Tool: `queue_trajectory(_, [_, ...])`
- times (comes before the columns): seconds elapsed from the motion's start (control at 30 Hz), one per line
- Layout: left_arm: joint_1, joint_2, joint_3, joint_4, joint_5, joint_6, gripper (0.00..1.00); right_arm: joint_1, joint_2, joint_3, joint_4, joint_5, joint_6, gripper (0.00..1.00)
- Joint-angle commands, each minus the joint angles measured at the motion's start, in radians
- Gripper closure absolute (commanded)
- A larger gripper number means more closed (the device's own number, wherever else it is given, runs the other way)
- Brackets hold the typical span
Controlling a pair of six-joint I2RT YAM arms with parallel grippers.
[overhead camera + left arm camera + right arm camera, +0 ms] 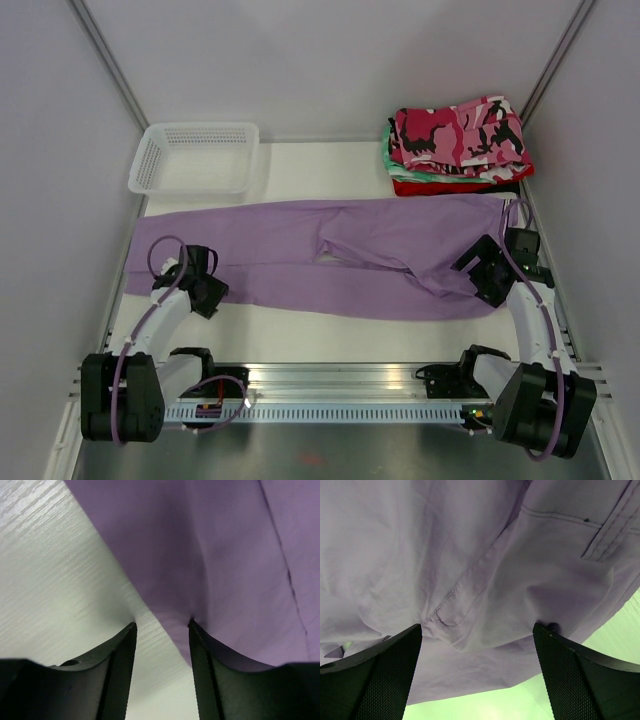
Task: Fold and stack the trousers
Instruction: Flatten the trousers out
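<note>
Two open pincers flank the lilac trousers [350,225] spread across the surface [330,335]: left pincer [161,625] at the front long edge of a leg, right pincer [477,627] over the waist.

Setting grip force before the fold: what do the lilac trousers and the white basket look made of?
Lilac trousers: thin woven cloth, matte, likely cotton or a blend; soft creases and stitched seams show. White basket: looks like moulded plastic, slightly glossy, with perforated mesh walls.

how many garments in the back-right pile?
3 visible: camouflage trousers on top, green-and-white garment beneath, red garment at the bottom. More could be hidden between.
</note>
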Motion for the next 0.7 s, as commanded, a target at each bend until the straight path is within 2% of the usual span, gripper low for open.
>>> queue_trajectory(0.0, [-0.002,0.039,-0.024,0.088,-0.031,-0.032,0.49,-0.004,0.001,0.032,-0.039,0.038,-0.009,0.02])
queue_trajectory(0.13, [-0.002,0.048,-0.027,0.131,-0.065,-0.021,0.51,-0.007,-0.022,0.037,-0.081,0.067,-0.013,0.02])
queue_trajectory(0.23, [-0.002,0.057,-0.029,0.144,-0.077,-0.023,0.69,-0.020,-0.040,0.045,-0.121,0.089,-0.012,0.02])
queue_trajectory(0.27, [-0.002,0.066,-0.029,0.141,-0.076,-0.026,0.79,-0.038,-0.045,0.049,-0.135,0.092,-0.009,0.02])
queue_trajectory(0.37, [-0.002,0.072,-0.026,0.121,-0.070,-0.021,0.98,-0.096,-0.051,0.071,-0.202,0.106,0.005,0.02])
queue_trajectory(0.53, [-0.002,0.024,0.040,-0.021,-0.054,0.009,0.98,-0.145,-0.006,0.104,-0.285,0.182,0.042,0.02])
queue_trajectory(0.67, [-0.002,-0.079,0.167,-0.178,-0.071,0.036,0.98,-0.175,0.020,0.124,-0.315,0.251,0.079,0.02])
